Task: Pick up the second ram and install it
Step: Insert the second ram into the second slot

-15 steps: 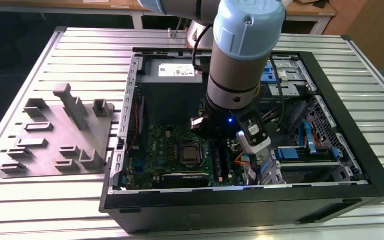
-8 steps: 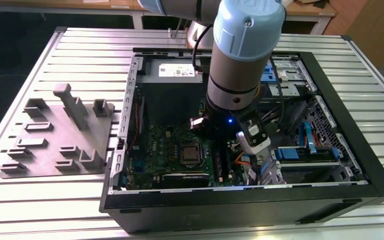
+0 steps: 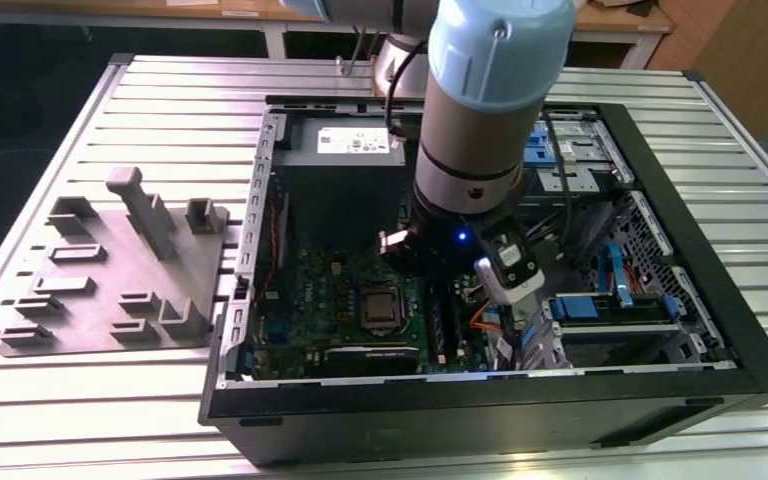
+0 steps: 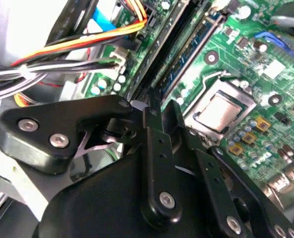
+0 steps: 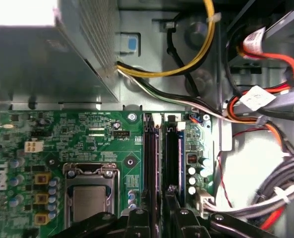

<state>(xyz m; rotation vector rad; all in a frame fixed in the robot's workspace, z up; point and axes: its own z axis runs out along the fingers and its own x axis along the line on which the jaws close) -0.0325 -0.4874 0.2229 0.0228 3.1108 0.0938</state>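
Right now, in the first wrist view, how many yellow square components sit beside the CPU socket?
3 yellow components, in one row along a side of the CPU socket: one end, middle, other end. More may be hidden beyond the picture.

The table (image 3: 37, 400) is ribbed bare metal with a dull silver sheen; the fixture plate (image 3: 104, 290) on it looks like matt grey plastic. The computer case (image 3: 491, 400) has a matt black rim. The arm (image 3: 484, 120) pairs a smooth grey tube with a glossy pale blue cap. In the second wrist view the gripper (image 4: 161, 111) is matt black with bright metal screws, the motherboard (image 4: 201, 74) glossy green, its processor lid (image 4: 221, 111) satin metal. The cables (image 5: 186, 67) wear shiny plastic sheaths.
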